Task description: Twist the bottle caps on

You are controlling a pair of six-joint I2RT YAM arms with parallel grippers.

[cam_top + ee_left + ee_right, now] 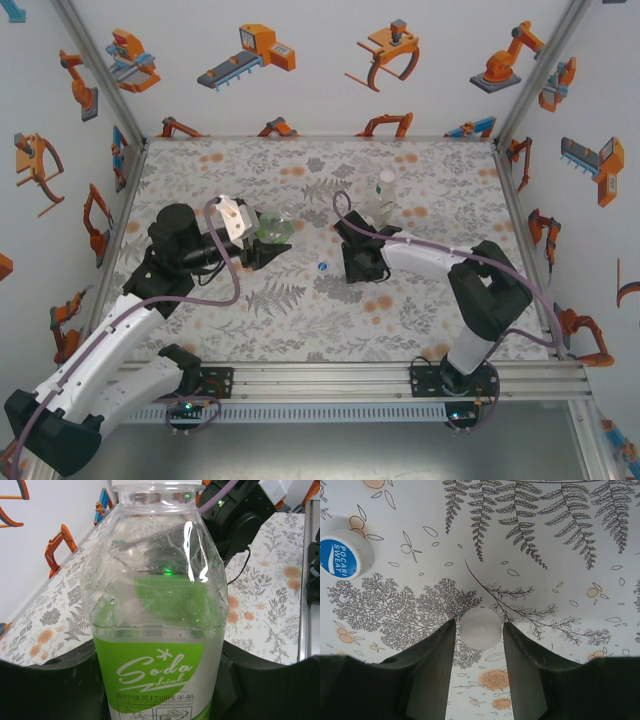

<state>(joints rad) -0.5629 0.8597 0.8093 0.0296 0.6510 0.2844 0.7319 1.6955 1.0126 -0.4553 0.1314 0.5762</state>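
Soda bottle [160, 595]: see-through, with a green "Soda drink" label. Droplets cling to the inside of its wall.
Left hand [160, 695]: clamped on the soda bottle at the label, a dark finger on either side. In the top view it holds the bottle above the bench [300, 320], left of centre.
White cap [480, 628]: lies on the bench between the fingers of the right hand.
Right hand [479, 624]: lowered to the bench, one finger close on each side of the white cap. Whether the fingers press on the cap or stand just off it cannot be told.
Blue cap [342, 556]: lies apart on the bench with its printed top up, reading "POCARI SWEAT". In the top view it sits between the two hands.
Tall bottle [385, 195]: colourless, standing upright on the bench just beyond the right hand.
Cut off: the soda bottle's top runs out of the left wrist picture, leaving a white band at the edge. Whether that band is a cap or the neck ring is unclear.
Hard to make out: the tall bottle's outline is faint against the leaf pattern, and its contents cannot be read.
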